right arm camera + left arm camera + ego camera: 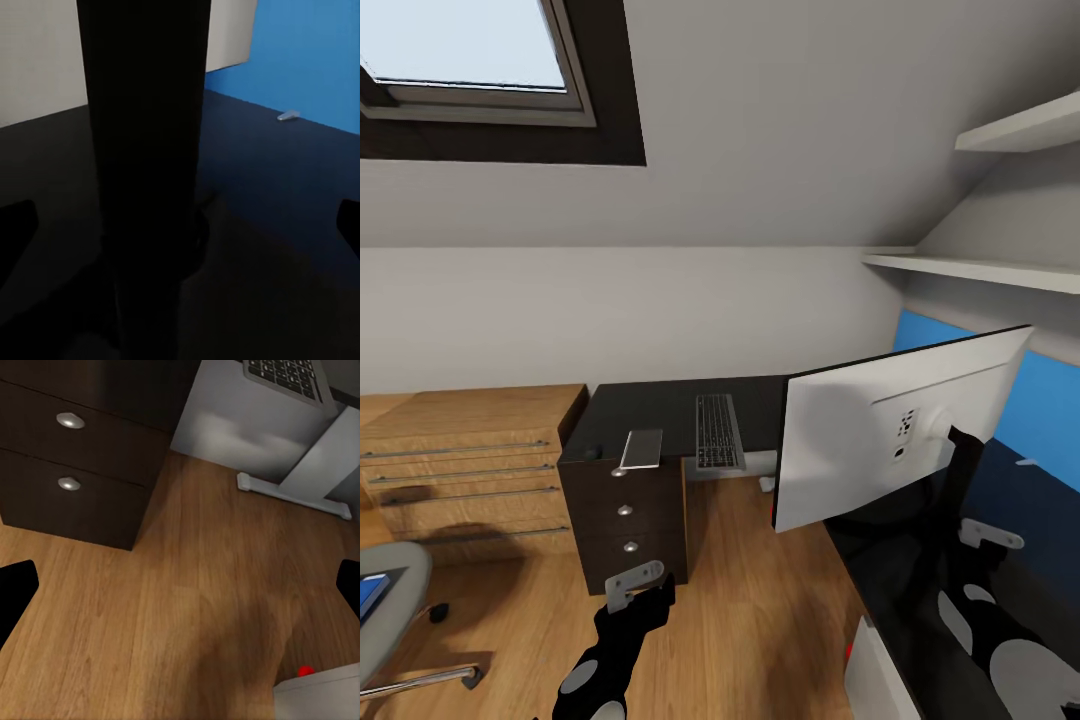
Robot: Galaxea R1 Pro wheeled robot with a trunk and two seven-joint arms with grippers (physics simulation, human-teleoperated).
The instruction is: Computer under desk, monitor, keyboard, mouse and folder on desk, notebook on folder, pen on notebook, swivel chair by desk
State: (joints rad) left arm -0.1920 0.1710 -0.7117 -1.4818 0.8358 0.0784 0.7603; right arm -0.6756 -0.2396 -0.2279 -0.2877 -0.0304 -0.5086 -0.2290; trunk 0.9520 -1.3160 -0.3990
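The wide flat monitor (880, 440) stands on the black top of the L-shaped desk (660, 405) with its pale grey-white back turned this way, its black stand (142, 150) rising from the desk's right wing in front of a bright-blue wall panel (1050, 400). Further along the top lies the slim keyboard with black keys in a grey frame (718, 432), well apart from the monitor's stand. Near the desk's left edge, above the black three-drawer unit with round silver knobs (628, 520), rest a small grey rectangular slab (642, 449) and a small dark rounded mouse (594, 452). A short white-silver pen (288, 115) lies on the black top near the blue panel.

The left gripper (640, 585) hangs low over the light wood floor (195, 585) in front of the drawers, its fingers spread wide and holding nothing. The right gripper (990, 535) sits close behind the monitor's stand, fingers wide apart and not touching it.

At the far left, the grey seat of the swivel chair (390, 610) carries a flat bright-blue folder (370, 595).

A light-wood drawer chest (460, 460) stands left of the desk.
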